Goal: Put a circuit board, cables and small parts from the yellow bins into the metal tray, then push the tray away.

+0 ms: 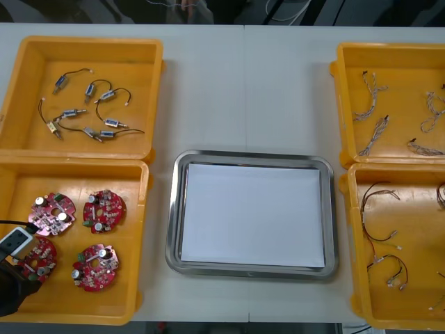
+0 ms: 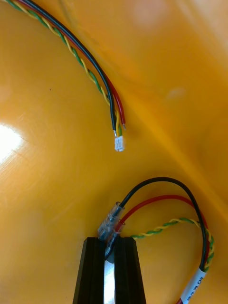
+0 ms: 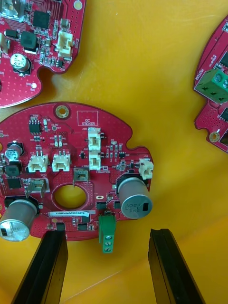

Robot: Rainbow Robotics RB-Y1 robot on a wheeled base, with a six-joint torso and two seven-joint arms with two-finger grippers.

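Left gripper [image 3: 108, 233] released, black fingers [image 3: 45, 266] apart, pointed straight down over a round red circuit board [image 3: 71, 142] lying flat in the near-left yellow bin [image 3: 156, 71], green terminal block [image 3: 107, 227] toward the fingers. Right gripper [image 2: 110, 240] clenched on the clear plug of a black, red and twisted cable [image 2: 166, 183], looping away across glossy bin floor [image 2: 57, 190].

Light table [image 1: 243, 90], perhaps white cords [image 1: 295, 10] beyond

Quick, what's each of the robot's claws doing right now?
Left gripper: open, over a round red circuit board in a yellow bin.
Right gripper: shut on the clear-tipped end of a black and red cable.
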